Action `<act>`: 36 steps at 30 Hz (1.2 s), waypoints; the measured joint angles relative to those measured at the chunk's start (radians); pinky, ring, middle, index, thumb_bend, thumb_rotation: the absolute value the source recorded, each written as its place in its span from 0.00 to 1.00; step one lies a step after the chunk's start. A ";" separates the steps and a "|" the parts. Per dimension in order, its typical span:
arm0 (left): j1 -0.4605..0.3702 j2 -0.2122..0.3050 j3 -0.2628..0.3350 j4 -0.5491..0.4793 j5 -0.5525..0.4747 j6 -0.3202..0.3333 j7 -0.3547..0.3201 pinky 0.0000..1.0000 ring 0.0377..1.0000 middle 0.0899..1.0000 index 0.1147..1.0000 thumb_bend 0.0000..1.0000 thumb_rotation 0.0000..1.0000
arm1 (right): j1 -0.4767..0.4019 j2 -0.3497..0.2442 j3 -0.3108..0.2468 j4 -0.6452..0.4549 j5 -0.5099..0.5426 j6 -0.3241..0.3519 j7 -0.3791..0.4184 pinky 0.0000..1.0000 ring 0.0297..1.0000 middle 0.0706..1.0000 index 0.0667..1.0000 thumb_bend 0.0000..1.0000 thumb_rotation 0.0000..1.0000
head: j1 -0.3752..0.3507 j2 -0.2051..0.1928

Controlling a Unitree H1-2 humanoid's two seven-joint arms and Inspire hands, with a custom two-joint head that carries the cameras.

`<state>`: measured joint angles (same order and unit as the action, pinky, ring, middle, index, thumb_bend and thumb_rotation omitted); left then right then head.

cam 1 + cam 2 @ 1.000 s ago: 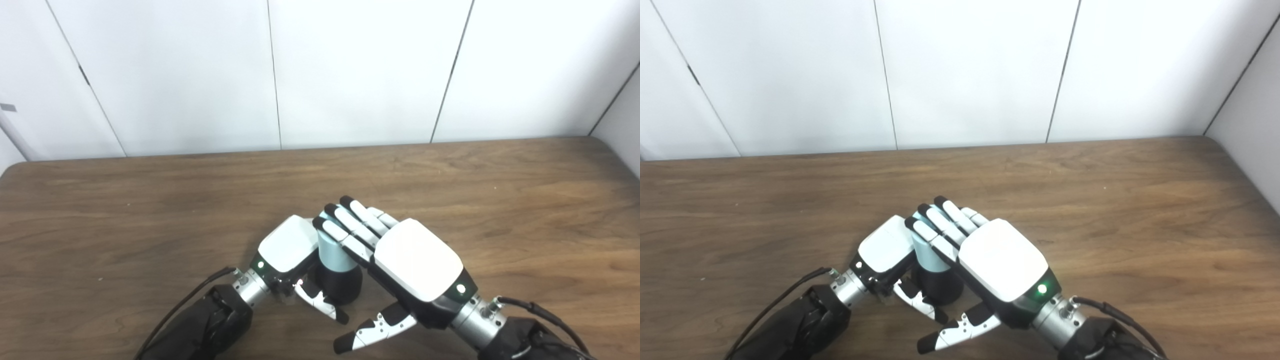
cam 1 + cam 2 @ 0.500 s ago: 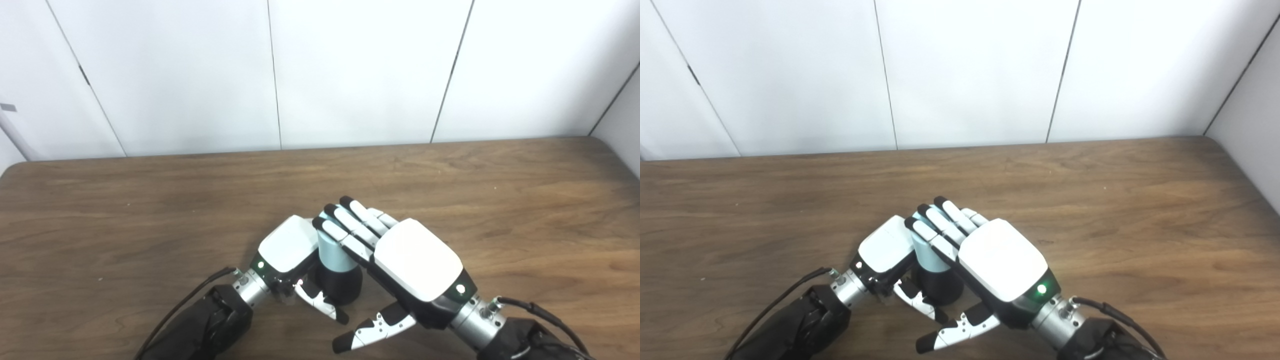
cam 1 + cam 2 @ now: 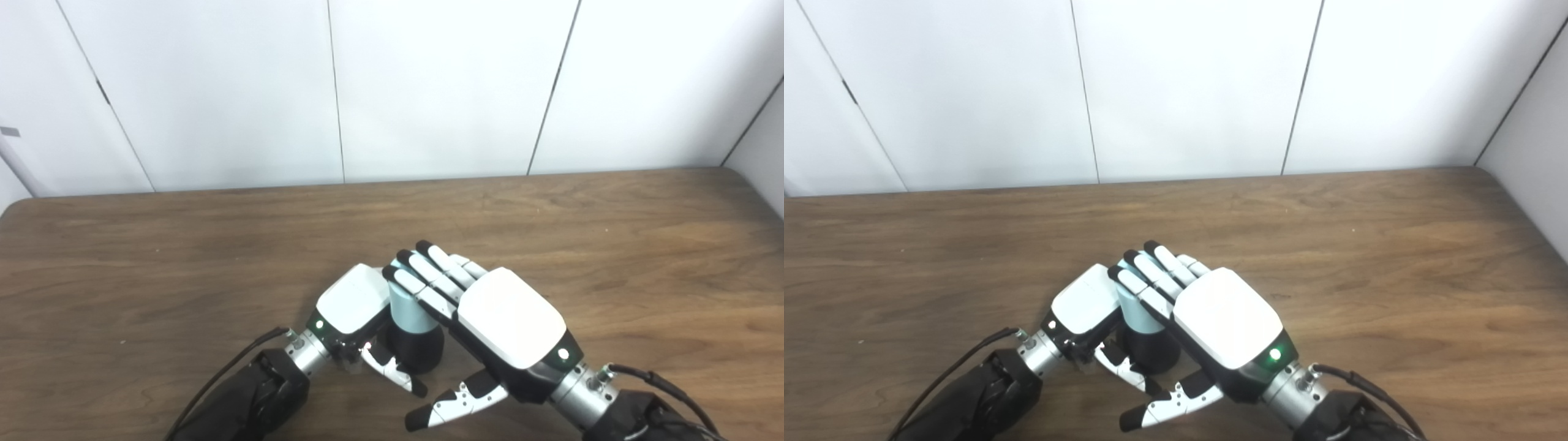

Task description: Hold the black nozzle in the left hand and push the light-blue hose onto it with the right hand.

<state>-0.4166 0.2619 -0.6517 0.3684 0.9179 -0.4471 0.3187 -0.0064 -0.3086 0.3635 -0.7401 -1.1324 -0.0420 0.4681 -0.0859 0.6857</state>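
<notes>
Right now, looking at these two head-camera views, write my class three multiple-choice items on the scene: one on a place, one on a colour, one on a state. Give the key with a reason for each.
1. Where does the light-blue hose sit?
A. On top of the black nozzle
B. Flat at the table's far edge
C. Beside the wall panels

2. What colour are the backs of both hands?
A. Red
B. White
C. Yellow

3. How do the right hand's fingers lie?
A. Curled into a fist on the table
B. Pointing up at the wall
C. Stretched flat over the hose's top

Key:
1 A, the hose stands directly above the black nozzle, between the hands.
2 B, the left hand and right hand both show white back plates.
3 C, the right hand's fingers extend across the hose top, thumb hanging free below.
</notes>
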 measured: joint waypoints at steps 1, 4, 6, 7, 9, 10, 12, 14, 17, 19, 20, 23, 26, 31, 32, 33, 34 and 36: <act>0.000 0.000 0.000 0.000 0.000 0.000 0.000 0.59 0.41 0.41 0.47 0.50 0.00 | 0.000 0.000 0.000 0.000 0.000 0.000 0.000 0.88 0.95 0.97 0.93 0.83 1.00 | 0.000 0.000; 0.001 0.000 0.001 -0.001 0.000 0.000 0.000 0.59 0.41 0.40 0.47 0.50 0.00 | 0.000 0.000 0.001 0.000 0.000 0.002 0.000 0.88 0.95 0.97 0.93 0.83 1.00 | 0.002 0.002; 0.001 0.000 0.001 -0.001 0.000 0.000 -0.001 0.59 0.41 0.40 0.47 0.50 0.00 | 0.000 0.000 0.002 0.000 0.000 0.003 0.000 0.88 0.95 0.96 0.93 0.83 1.00 | 0.002 0.002; 0.002 0.000 0.002 -0.002 0.000 0.000 -0.001 0.59 0.41 0.40 0.47 0.50 0.00 | 0.000 0.000 0.002 0.000 0.000 0.003 0.000 0.88 0.95 0.96 0.92 0.83 1.00 | 0.002 0.002; 0.003 0.000 0.003 -0.003 0.000 0.000 -0.002 0.59 0.41 0.40 0.47 0.50 0.00 | 0.000 0.000 0.003 0.000 0.000 0.003 -0.001 0.88 0.95 0.96 0.92 0.83 1.00 | 0.002 0.002; 0.003 0.000 0.004 -0.004 0.000 0.000 -0.002 0.59 0.41 0.40 0.47 0.50 0.00 | 0.000 0.000 0.004 0.000 0.000 0.003 -0.002 0.88 0.95 0.96 0.92 0.83 1.00 | 0.002 0.002; 0.005 0.000 0.005 -0.005 0.000 0.000 -0.003 0.59 0.41 0.40 0.47 0.50 0.00 | 0.000 0.000 0.005 0.000 0.000 0.003 -0.002 0.88 0.95 0.96 0.92 0.82 1.00 | 0.002 0.003; 0.005 0.000 0.006 -0.006 0.000 0.000 -0.004 0.59 0.41 0.40 0.47 0.50 0.00 | 0.001 0.000 0.005 0.000 0.000 0.003 -0.002 0.89 0.96 0.97 0.93 0.82 1.00 | 0.002 0.003; 0.006 0.000 0.006 -0.007 0.000 0.000 -0.005 0.59 0.41 0.41 0.47 0.50 0.00 | 0.002 0.000 0.006 -0.001 0.000 0.005 -0.002 0.89 0.96 0.97 0.93 0.82 1.00 | 0.002 0.002; 0.007 0.000 0.006 -0.008 0.001 0.000 -0.005 0.59 0.41 0.41 0.47 0.50 0.00 | 0.003 0.000 0.007 -0.002 0.000 0.006 -0.002 0.89 0.96 0.97 0.94 0.82 1.00 | 0.002 0.003; 0.007 0.000 0.007 -0.008 0.001 0.000 -0.005 0.59 0.41 0.40 0.47 0.50 0.00 | 0.003 0.000 0.007 -0.002 0.000 0.007 -0.002 0.89 0.96 0.97 0.94 0.82 1.00 | 0.002 0.003; 0.008 0.000 0.007 -0.010 0.001 0.001 -0.005 0.59 0.42 0.40 0.47 0.50 0.00 | 0.004 0.000 0.008 -0.003 -0.001 0.009 -0.002 0.90 0.96 0.97 0.94 0.82 1.00 | 0.003 0.003; 0.010 0.000 0.009 -0.012 0.003 0.001 -0.007 0.59 0.42 0.40 0.46 0.50 0.00 | 0.009 0.000 0.009 -0.006 -0.006 0.009 -0.002 0.91 0.97 0.98 0.94 0.82 1.00 | 0.003 0.003; 0.012 -0.001 0.011 -0.015 0.006 0.001 -0.008 0.59 0.42 0.41 0.46 0.50 0.00 | 0.022 0.000 0.015 -0.014 -0.018 0.014 -0.001 0.93 0.98 0.99 0.96 0.81 1.00 | 0.003 0.003; 0.012 -0.001 0.011 -0.016 0.006 0.001 -0.008 0.59 0.42 0.41 0.46 0.50 0.00 | 0.026 0.000 0.016 -0.014 -0.019 0.018 -0.001 0.92 0.98 0.99 0.96 0.81 1.00 | 0.003 0.003; 0.013 -0.001 0.011 -0.016 0.006 0.001 -0.008 0.59 0.42 0.40 0.46 0.50 0.00 | 0.032 0.000 0.017 -0.014 -0.020 0.022 -0.001 0.92 0.98 0.99 0.96 0.81 1.00 | 0.003 0.003; 0.013 -0.001 0.011 -0.017 0.006 0.001 -0.008 0.59 0.42 0.40 0.46 0.50 0.00 | 0.037 0.000 0.018 -0.014 -0.021 0.026 -0.001 0.92 0.98 0.99 0.96 0.81 1.00 | 0.003 0.003; 0.014 -0.001 0.011 -0.019 0.007 0.001 -0.009 0.59 0.42 0.40 0.47 0.50 0.00 | 0.039 0.000 0.021 -0.016 -0.024 0.030 -0.001 0.94 0.99 1.00 0.97 0.81 1.00 | 0.003 0.003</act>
<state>-0.4024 0.2612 -0.6405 0.3495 0.9245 -0.4465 0.3095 0.0324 -0.3088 0.3845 -0.7562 -1.1560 -0.0118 0.4669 -0.0828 0.6888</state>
